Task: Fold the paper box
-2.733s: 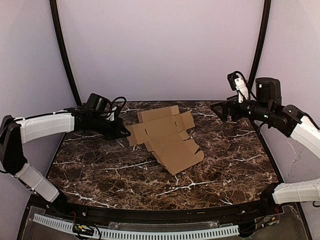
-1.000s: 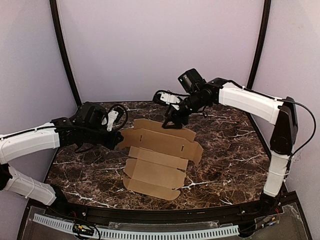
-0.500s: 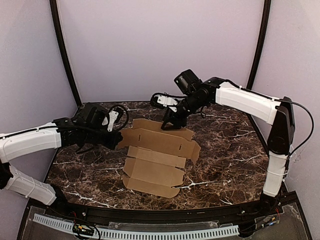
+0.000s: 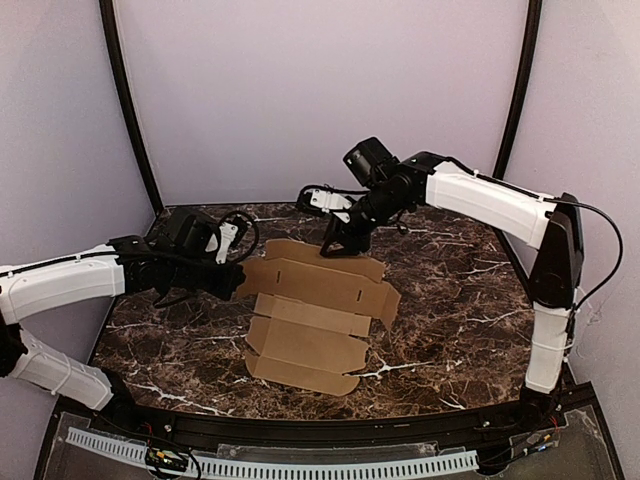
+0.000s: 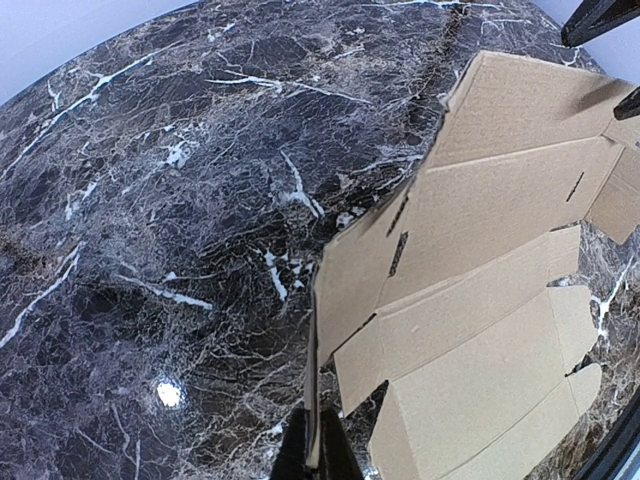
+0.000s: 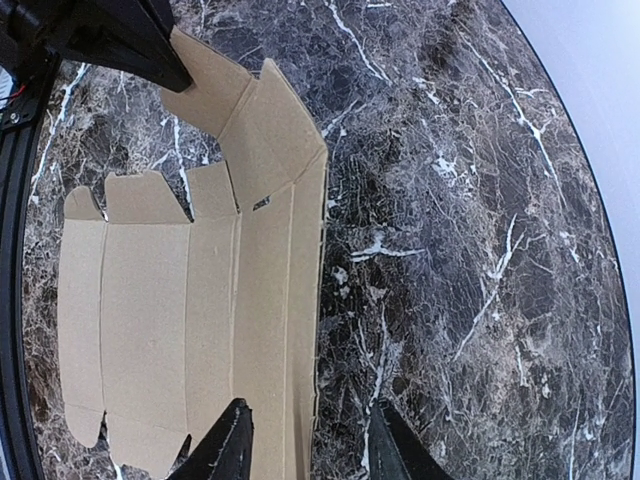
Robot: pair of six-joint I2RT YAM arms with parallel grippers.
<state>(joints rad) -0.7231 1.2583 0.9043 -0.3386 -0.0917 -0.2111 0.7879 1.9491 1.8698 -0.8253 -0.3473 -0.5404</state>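
The paper box (image 4: 315, 315) lies unfolded as a brown sheet on the dark marble table (image 4: 460, 300), its far panels raised. The left gripper (image 4: 238, 280) pinches its left edge, while the right gripper (image 4: 336, 247) hangs over its far edge.

Worktop (image 4: 450, 320): dark brown marble-patterned slab with white veins, across the lower half of the top view.
Lying on it: paper box (image 4: 310, 330), a plain brown die-cut cardboard sheet, unfolded, with creases, slots and tabs.
Position: centre of the frame.
Contact: near panels flat on the surface; far left edge raised.
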